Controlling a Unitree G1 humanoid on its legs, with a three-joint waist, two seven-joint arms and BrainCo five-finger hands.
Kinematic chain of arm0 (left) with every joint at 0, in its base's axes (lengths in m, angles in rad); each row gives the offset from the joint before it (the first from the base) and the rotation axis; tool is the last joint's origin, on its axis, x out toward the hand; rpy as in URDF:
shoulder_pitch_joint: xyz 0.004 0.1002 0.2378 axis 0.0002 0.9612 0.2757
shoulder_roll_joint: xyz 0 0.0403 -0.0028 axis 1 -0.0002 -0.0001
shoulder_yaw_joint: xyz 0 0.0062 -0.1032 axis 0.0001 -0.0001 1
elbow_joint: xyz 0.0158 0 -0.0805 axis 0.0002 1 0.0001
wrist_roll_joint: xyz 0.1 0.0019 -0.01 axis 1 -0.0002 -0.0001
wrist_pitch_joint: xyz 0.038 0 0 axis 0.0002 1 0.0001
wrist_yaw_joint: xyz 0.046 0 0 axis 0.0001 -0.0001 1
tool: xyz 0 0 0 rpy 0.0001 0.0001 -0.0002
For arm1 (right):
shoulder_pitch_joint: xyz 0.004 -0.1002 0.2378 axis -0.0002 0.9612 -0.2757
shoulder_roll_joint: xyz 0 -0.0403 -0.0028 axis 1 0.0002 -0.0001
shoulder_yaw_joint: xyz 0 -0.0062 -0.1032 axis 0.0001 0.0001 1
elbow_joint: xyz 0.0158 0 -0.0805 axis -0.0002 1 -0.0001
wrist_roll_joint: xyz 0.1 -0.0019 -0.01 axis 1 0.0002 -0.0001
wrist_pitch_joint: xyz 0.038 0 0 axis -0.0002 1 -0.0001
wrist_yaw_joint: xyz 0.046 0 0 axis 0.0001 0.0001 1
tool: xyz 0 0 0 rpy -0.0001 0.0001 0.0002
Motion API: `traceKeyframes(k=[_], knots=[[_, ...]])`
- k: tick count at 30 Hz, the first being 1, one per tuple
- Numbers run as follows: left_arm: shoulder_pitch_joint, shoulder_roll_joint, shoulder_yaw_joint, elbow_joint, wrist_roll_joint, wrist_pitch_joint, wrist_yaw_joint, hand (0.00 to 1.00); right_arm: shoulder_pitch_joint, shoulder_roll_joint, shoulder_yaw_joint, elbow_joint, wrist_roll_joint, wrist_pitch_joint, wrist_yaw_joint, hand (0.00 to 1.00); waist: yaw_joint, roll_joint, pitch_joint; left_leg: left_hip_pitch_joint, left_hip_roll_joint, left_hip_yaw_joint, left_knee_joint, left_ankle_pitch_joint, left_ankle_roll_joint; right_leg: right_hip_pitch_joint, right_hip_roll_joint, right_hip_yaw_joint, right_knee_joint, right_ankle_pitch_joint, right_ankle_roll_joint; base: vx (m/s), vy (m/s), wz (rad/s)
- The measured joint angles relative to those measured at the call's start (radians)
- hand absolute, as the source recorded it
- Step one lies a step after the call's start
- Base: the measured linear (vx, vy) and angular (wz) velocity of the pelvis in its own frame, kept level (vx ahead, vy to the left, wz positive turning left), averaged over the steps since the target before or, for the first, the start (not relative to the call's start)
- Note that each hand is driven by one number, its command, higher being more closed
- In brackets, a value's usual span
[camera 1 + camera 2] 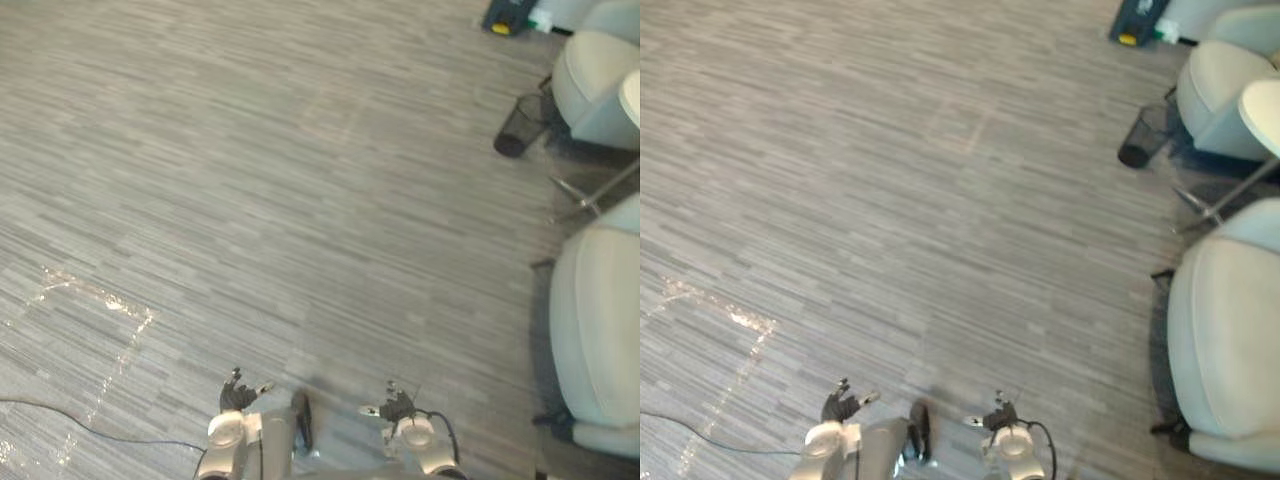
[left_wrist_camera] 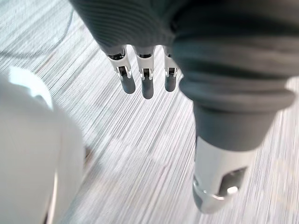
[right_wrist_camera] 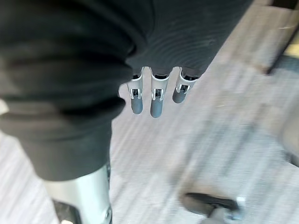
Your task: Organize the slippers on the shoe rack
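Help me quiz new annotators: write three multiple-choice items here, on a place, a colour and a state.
1. Where is the mesh bin? A) far right, beside the pale chairs B) between the hands C) far left
2. The bin's colour? A) white B) black C) red
3. The left hand and right hand are: A) open, empty B) shut on slippers C) shut on a cable
Answers: 1 A, it stands by the chairs; 2 B, its mesh is black; 3 A, straight fingers hang over the floor.
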Motion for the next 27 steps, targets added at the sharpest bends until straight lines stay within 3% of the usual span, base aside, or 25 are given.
traceKeyframes(k=[2,5,7,8,9,10,11,12,13,14,15,16,18,20,21,22,23,24,25,26,27], knots=[[0.005,-0.007,-0.004,-0.001,0.0,0.0,0.001,0.0,0.014,0.0,0.0,-0.019,0.0,-0.004,0.001,0.0,-0.008,0.006,-0.001,0.081,-0.005,-0.036,-0.068,-0.006,0.003,-0.111,0.048,0.003,0.049,-0.045,-0.007,0.46,0.104,0.57],[-0.001,-0.02,-0.009,0.014,0.0,0.002,-0.001,0.0,0.013,-0.006,-0.007,-0.043,0.001,-0.011,0.0,0.0,-0.017,0.001,-0.001,0.196,-0.004,-0.09,-0.129,-0.044,0.005,-0.266,0.113,-0.053,-0.137,-0.098,-0.042,0.45,-0.012,0.46],[-0.017,-0.02,-0.012,0.037,0.0,0.002,-0.003,0.0,0.004,-0.011,-0.023,-0.043,0.003,-0.022,0.0,0.0,-0.039,0.001,-0.001,0.244,-0.002,-0.139,-0.145,-0.083,0.0,-0.303,0.159,-0.055,-0.418,-0.049,-0.045,0.44,-0.056,0.69],[-0.025,-0.012,-0.012,0.049,0.0,0.0,-0.004,0.0,-0.007,-0.01,-0.042,-0.036,0.003,-0.021,0.0,0.0,-0.059,-0.002,-0.001,0.268,-0.008,-0.18,-0.148,-0.106,-0.007,-0.305,0.175,-0.043,-0.569,0.02,-0.056,0.69,-0.15,1.09],[-0.028,-0.021,-0.011,0.076,0.002,0.0,-0.005,0.0,-0.009,-0.019,-0.043,-0.034,0.002,-0.019,0.0,0.0,-0.072,0.017,-0.016,0.311,0.012,-0.232,-0.158,-0.127,-0.027,-0.297,0.204,-0.017,-0.577,0.132,-0.132,0.61,-0.134,0.97],[-0.028,-0.025,-0.01,0.084,0.003,0.001,-0.005,0.0,-0.013,-0.025,-0.044,-0.031,0.002,-0.018,0.0,0.0,-0.07,0.033,-0.023,0.314,0.03,-0.239,-0.157,-0.129,-0.034,-0.293,0.211,-0.028,-0.566,0.118,-0.132,0.67,-0.138,0.69],[-0.024,-0.031,-0.008,0.082,0.006,0.0,-0.005,0.0,-0.018,-0.029,-0.05,-0.031,0.002,-0.012,0.0,0.0,-0.054,0.053,-0.029,0.311,0.043,-0.249,-0.131,-0.112,-0.063,-0.286,0.206,-0.052,-0.545,0.084,-0.143,0.54,-0.107,0.42],[-0.024,-0.037,-0.007,0.081,0.011,0.001,-0.005,0.0,-0.018,-0.031,-0.055,-0.033,0.002,-0.007,0.0,0.0,-0.06,0.06,-0.025,0.282,0.042,-0.248,-0.048,-0.089,-0.09,-0.271,0.198,-0.073,-0.524,0.052,-0.144,0.93,-0.191,0.64],[-0.016,-0.058,0.013,0.08,0.022,0.003,-0.004,0.0,-0.012,-0.039,-0.045,-0.043,0.002,-0.005,0.0,0.0,-0.07,0.092,-0.013,0.171,0.058,-0.225,0.289,-0.015,-0.145,-0.16,0.215,-0.096,-0.576,0.015,-0.152,0.64,-0.143,0.5],[-0.013,-0.061,0.015,0.078,0.022,0.003,-0.004,0.0,-0.011,-0.04,-0.041,-0.043,0.002,-0.004,0.0,0.0,-0.069,0.096,-0.013,0.154,0.064,-0.221,0.337,0.007,-0.155,-0.145,0.219,-0.095,-0.586,0.012,-0.152,0.66,-0.078,0.16],[0.006,-0.055,0.022,0.057,0.025,0.002,-0.006,0.0,-0.002,-0.037,-0.02,-0.042,0.003,0.0,0.0,0.0,-0.052,0.1,-0.013,0.064,0.101,-0.197,0.554,0.109,-0.183,-0.071,0.238,-0.081,-0.639,-0.005,-0.165,0.68,-0.001,-0.37],[0.018,-0.051,0.043,0.017,0.03,0.002,-0.005,0.0,0.0,-0.014,0.001,-0.041,0.012,0.003,0.0,0.0,-0.036,0.096,-0.004,-0.044,0.17,-0.119,0.773,0.061,-0.138,0.05,0.258,-0.049,-0.699,-0.043,-0.169,0.68,-0.001,-0.39],[0.023,-0.051,0.047,-0.017,0.03,0.002,-0.006,0.0,0.0,0.003,0.001,-0.041,0.022,0.007,0.0,0.0,-0.025,0.08,0.0,-0.116,0.195,-0.083,0.807,0.015,-0.119,0.124,0.251,-0.025,-0.735,-0.058,-0.169,0.6,0.012,-0.39],[0.025,-0.054,0.045,-0.055,0.03,-0.001,-0.006,0.0,0.01,0.012,0.001,-0.042,0.026,0.01,-0.002,0.0,0.001,0.07,-0.005,-0.222,0.212,-0.062,0.754,-0.039,-0.111,0.202,0.233,0.006,-0.799,-0.068,-0.163,0.72,0.128,-0.55],[0.024,-0.052,0.047,-0.077,0.03,-0.004,-0.005,0.0,0.01,0.014,0.001,-0.043,0.042,0.01,-0.005,0.0,0.005,0.052,0.002,-0.292,0.208,-0.04,0.587,-0.059,-0.108,0.26,0.193,0.021,-0.835,-0.089,-0.126,0.43,0.139,-0.39],[0.024,-0.052,0.047,-0.079,0.03,-0.005,-0.005,0.0,0.01,0.014,0.0,-0.043,0.042,0.01,-0.007,0.0,0.005,0.052,0.002,-0.304,0.202,-0.041,0.532,-0.055,-0.108,0.271,0.181,0.022,-0.838,-0.096,-0.119,0.54,0.221,-0.39],[0.024,-0.054,0.047,-0.082,0.03,-0.007,-0.005,0.0,0.011,0.012,-0.005,-0.043,0.042,0.011,-0.011,0.0,0.006,0.053,0.002,-0.324,0.182,-0.057,0.37,-0.031,-0.104,0.295,0.155,0.034,-0.84,-0.119,-0.105,0.59,0.31,-0.41],[0.025,-0.053,0.039,-0.067,0.027,-0.016,-0.005,0.0,0.01,0.003,-0.017,-0.03,0.042,0.011,-0.012,0.0,0.016,0.064,-0.004,-0.314,0.15,-0.091,0.185,0.122,-0.118,0.336,0.129,0.079,-0.843,-0.158,-0.079,0.59,0.31,-0.35],[0.018,-0.045,0.037,-0.06,0.027,-0.018,-0.004,0.0,0.006,0.007,-0.018,-0.02,0.042,0.013,-0.012,0.0,0.015,0.051,-0.005,-0.306,0.133,-0.082,0.188,0.103,-0.122,0.341,0.113,0.088,-0.842,-0.156,-0.083,0.7,0.402,-0.21],[0.01,-0.034,0.039,-0.037,0.027,-0.02,-0.002,0.0,0.004,0.013,-0.014,0.0,0.04,0.014,-0.009,0.0,0.013,0.033,-0.025,-0.299,0.104,-0.071,0.184,0.059,-0.094,0.304,0.09,0.139,-0.786,-0.116,-0.105,0.45,0.278,0.07],[0.01,-0.033,0.042,-0.034,0.027,-0.02,-0.002,0.0,0.006,0.013,-0.015,0.0,0.04,0.014,-0.009,0.0,0.014,0.031,-0.029,-0.299,0.097,-0.069,0.195,0.042,-0.083,0.288,0.087,0.159,-0.749,-0.099,-0.096,0.71,0.411,0.04]])
